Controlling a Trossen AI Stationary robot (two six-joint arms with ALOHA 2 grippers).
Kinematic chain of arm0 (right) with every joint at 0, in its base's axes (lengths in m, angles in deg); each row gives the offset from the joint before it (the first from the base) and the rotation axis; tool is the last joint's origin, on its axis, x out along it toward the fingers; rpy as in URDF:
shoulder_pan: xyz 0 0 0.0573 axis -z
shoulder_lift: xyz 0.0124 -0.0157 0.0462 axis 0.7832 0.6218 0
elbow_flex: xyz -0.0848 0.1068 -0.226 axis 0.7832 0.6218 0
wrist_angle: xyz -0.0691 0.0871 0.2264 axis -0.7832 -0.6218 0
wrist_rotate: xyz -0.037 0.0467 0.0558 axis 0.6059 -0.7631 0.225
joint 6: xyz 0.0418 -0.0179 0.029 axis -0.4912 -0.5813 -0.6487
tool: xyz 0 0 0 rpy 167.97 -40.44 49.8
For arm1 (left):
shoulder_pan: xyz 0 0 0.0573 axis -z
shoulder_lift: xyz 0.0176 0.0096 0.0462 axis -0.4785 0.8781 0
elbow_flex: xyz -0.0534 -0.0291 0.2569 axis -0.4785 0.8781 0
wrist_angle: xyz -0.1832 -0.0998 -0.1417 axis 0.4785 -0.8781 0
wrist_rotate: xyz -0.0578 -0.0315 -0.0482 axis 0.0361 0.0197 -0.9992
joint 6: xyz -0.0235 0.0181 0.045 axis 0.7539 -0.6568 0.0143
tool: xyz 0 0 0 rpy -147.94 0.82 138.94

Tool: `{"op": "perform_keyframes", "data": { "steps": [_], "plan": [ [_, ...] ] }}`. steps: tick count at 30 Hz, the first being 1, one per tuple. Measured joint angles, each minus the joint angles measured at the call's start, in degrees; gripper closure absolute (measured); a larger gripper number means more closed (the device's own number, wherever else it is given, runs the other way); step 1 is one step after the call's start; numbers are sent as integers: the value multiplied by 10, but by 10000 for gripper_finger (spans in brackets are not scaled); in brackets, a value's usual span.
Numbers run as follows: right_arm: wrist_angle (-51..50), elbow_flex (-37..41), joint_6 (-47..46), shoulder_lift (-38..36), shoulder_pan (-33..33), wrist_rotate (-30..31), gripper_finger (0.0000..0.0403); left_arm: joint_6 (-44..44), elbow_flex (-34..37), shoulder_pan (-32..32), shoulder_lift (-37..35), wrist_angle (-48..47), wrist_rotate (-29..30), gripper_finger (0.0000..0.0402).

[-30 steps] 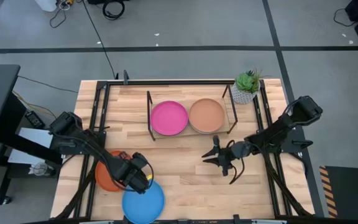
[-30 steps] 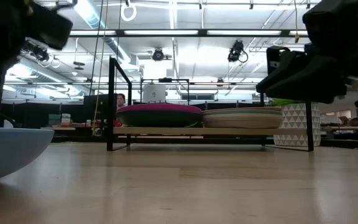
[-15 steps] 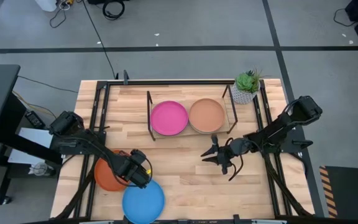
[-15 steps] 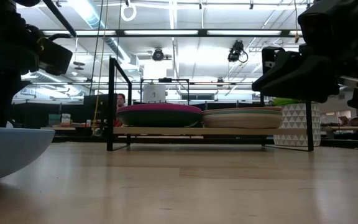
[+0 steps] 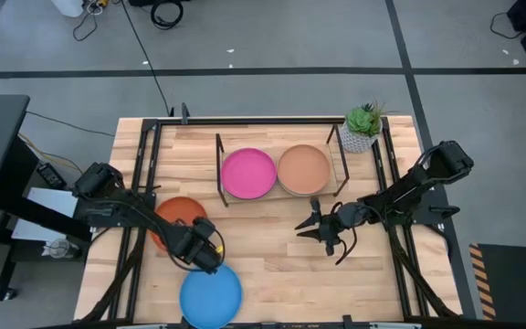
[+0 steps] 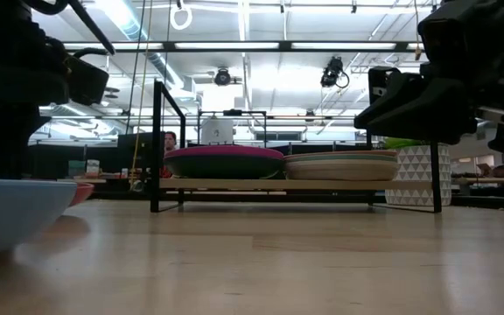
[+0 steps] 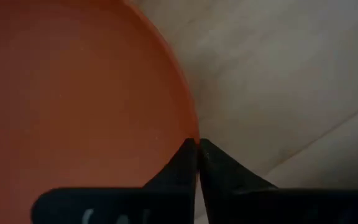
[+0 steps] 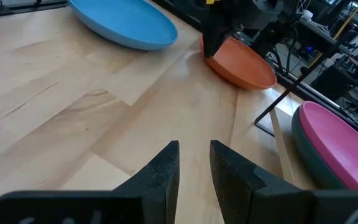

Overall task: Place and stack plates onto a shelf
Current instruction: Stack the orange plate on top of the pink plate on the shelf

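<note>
The orange plate (image 5: 176,217) lies at the table's left, and my left gripper (image 5: 205,253) is shut on its rim. Near the front edge sits the blue plate (image 5: 210,294). The shelf (image 5: 219,155) stands at the far middle with two stacks on it. One is topped by a magenta plate (image 5: 247,173), the other by a peach plate (image 5: 303,169). My right gripper (image 5: 325,230) hovers open in front of the shelf, nothing between its fingers. My left gripper pinches the orange plate's rim (image 7: 190,127) on its near right side, only at the fingertips (image 7: 185,155), one finger inside the plate and one outside. The fingers come down from above. Whether the plate's underside is on the table, I cannot tell.
A potted plant (image 5: 361,128) stands at the far right corner beside the shelf. A black frame (image 5: 144,183) runs along the table's edges. Bare wood (image 5: 272,265) lies between the two grippers and in front of the shelf.
My left gripper has moved slightly toward the table's far edge and shut on the orange plate's rim. The plate has shifted toward the far edge and a little right, out from under the arm.
</note>
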Motion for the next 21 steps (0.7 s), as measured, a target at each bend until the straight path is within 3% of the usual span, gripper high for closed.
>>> {"op": "perform_keyframes", "data": {
  "steps": [10, 21],
  "plan": [
    [0, 0, -12, 0, 0, 0, 307, -133, -87, 1, -42, 2, 8, 390],
    [-24, 0, -90, 0, -13, -9, 307, -382, -194, -22, -49, 22, -68, 390]
  ]
}}
